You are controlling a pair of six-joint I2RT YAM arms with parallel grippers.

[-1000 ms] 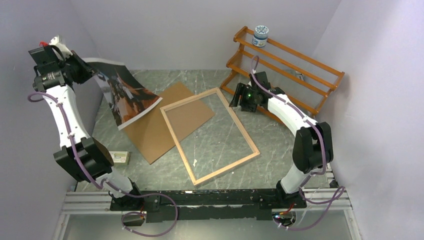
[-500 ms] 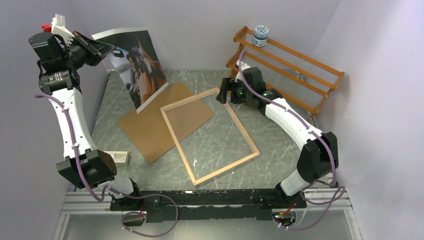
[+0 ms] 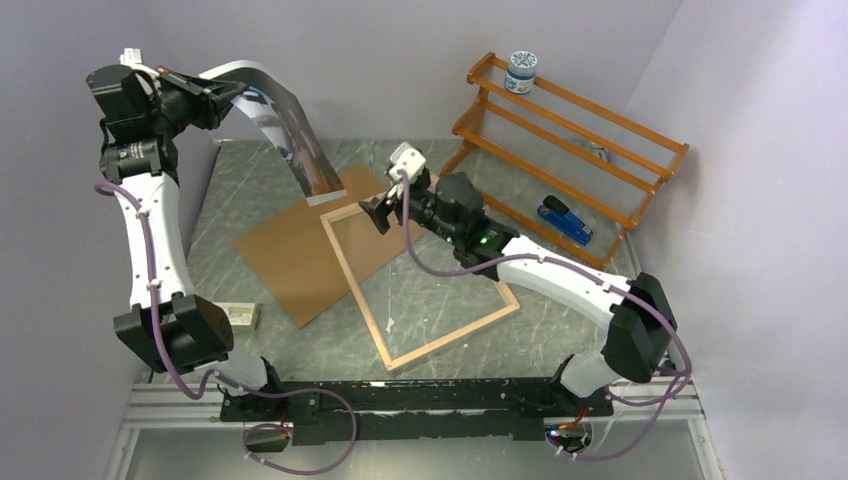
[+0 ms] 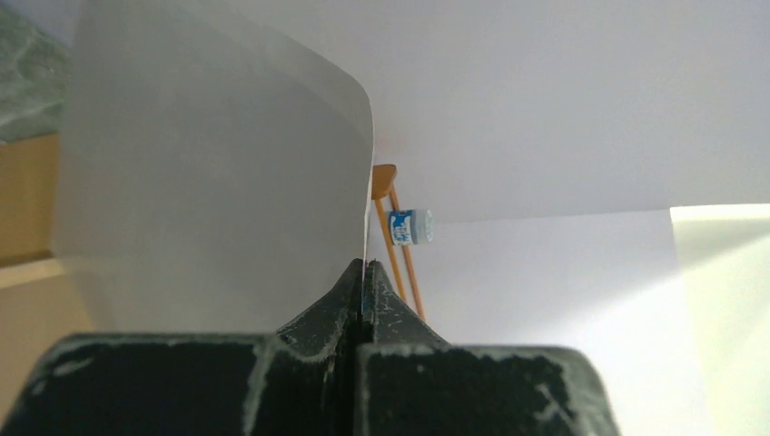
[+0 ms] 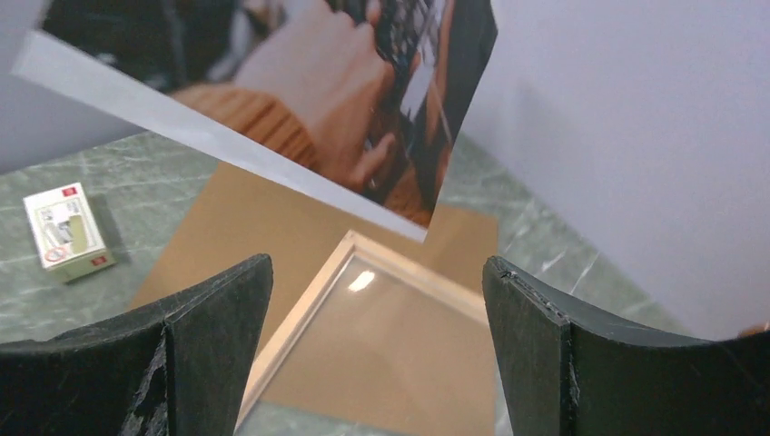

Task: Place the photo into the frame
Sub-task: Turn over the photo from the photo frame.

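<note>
Pinch of left gripper (image 4: 361,291) on photo (image 3: 292,135) edge, sheet arching away and drooping ahead. Right gripper (image 5: 377,271) spread wide, holding nothing; photo's lower edge just ahead, frame (image 3: 355,292) corner beneath, frame lying flat partly over brown board (image 3: 290,255).

The photo (image 3: 290,130) hangs curled over the frame's (image 3: 356,292) far-left corner, directly in front of my right gripper (image 3: 376,213). I see the pane's near half uncovered from above.

White arms (image 3: 150,230) carry black joints (image 3: 172,333), purple cables (image 3: 430,270)
</note>
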